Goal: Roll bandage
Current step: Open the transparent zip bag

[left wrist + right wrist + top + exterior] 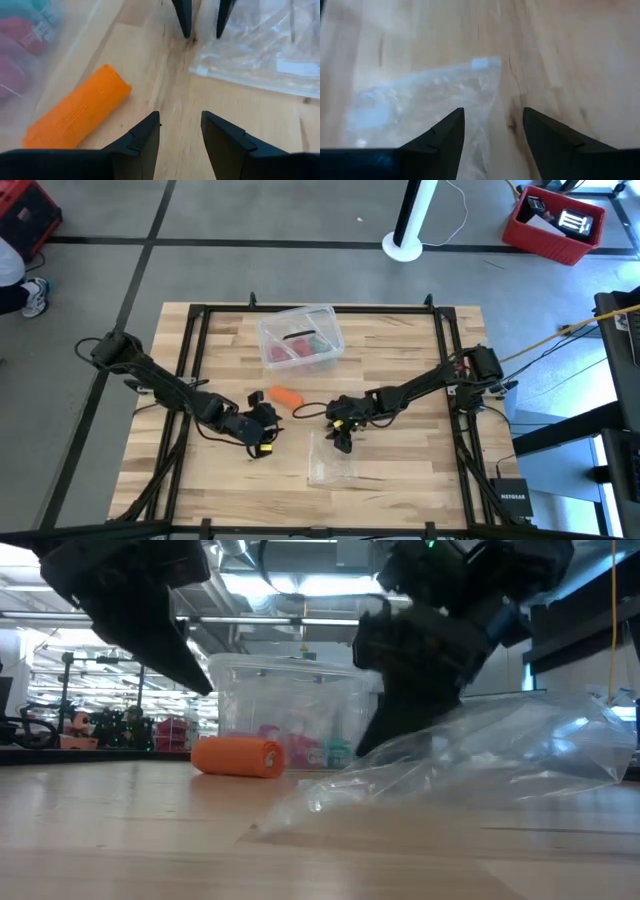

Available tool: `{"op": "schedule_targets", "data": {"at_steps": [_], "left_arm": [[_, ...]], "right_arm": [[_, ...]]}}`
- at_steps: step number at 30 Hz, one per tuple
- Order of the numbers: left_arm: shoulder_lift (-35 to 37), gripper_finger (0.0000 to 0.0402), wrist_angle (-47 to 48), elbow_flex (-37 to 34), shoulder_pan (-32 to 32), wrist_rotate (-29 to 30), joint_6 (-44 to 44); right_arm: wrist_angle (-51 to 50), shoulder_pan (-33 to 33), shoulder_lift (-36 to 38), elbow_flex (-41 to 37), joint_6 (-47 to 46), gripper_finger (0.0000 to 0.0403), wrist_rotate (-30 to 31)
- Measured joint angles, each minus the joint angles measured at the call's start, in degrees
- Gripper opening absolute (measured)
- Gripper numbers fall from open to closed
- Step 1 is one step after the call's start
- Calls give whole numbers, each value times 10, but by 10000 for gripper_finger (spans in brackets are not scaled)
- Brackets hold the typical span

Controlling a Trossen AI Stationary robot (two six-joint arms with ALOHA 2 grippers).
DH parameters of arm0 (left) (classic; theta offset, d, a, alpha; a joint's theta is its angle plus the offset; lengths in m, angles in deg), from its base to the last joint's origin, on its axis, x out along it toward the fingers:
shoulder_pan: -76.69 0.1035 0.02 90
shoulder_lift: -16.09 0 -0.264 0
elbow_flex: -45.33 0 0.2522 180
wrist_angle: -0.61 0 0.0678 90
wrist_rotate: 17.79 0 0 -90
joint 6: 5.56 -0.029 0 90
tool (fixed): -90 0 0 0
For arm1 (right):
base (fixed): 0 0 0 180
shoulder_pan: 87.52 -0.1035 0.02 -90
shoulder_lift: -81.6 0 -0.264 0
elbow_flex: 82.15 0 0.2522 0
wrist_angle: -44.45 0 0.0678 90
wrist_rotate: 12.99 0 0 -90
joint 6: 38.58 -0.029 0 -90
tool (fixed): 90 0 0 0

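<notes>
The bandage (286, 396) is a short, bright orange roll lying on its side on the wooden table; it also shows in the low view (240, 756) and the left wrist view (80, 112). My left gripper (262, 430) is open and slants down, just on the near side of the roll, with bare wood between its fingers (181, 132). My right gripper (343, 435) is open too. It slants down over the far corner of a crumpled clear plastic wrapper (420, 100), and its fingertips (184, 20) stand close above the table.
A clear plastic box (300, 338) with red and green contents stands behind the roll, toward the far edge. The wrapper (333, 460) spreads across the near middle of the table. A black frame (190, 360) runs around the tabletop. Bare wood lies at the near left.
</notes>
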Motion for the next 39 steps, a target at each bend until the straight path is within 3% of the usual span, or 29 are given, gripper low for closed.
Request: {"op": "schedule_targets", "data": {"at_steps": [4, 10, 13, 19, 28, 33, 36, 39], "left_arm": [[0, 136, -31, -12, 0, 0, 5], [0, 136, -37, -12, 0, 7, 4], [0, 136, -36, -12, 1, 10, 4], [0, 136, -37, -12, 1, 11, 5], [0, 136, -35, -12, 0, 12, 25], [0, 136, -40, -12, 1, 12, 19], [0, 136, -57, -12, 2, 12, 14], [0, 136, -64, -12, 2, 12, 12]], "right_arm": [[34, 0, -24, 0, -20, 204, -27], [28, -8, -30, 2, 10, 196, 6], [9, -7, -16, 4, 20, 181, -9], [-47, -6, 18, 71, 19, 159, -40], [-99, -52, -57, 92, 23, 154, 88], [-102, -59, -78, 94, 29, 151, 100], [-101, -62, -79, 94, 35, 121, 135], [-102, -61, -79, 93, 44, 61, 145]]}}
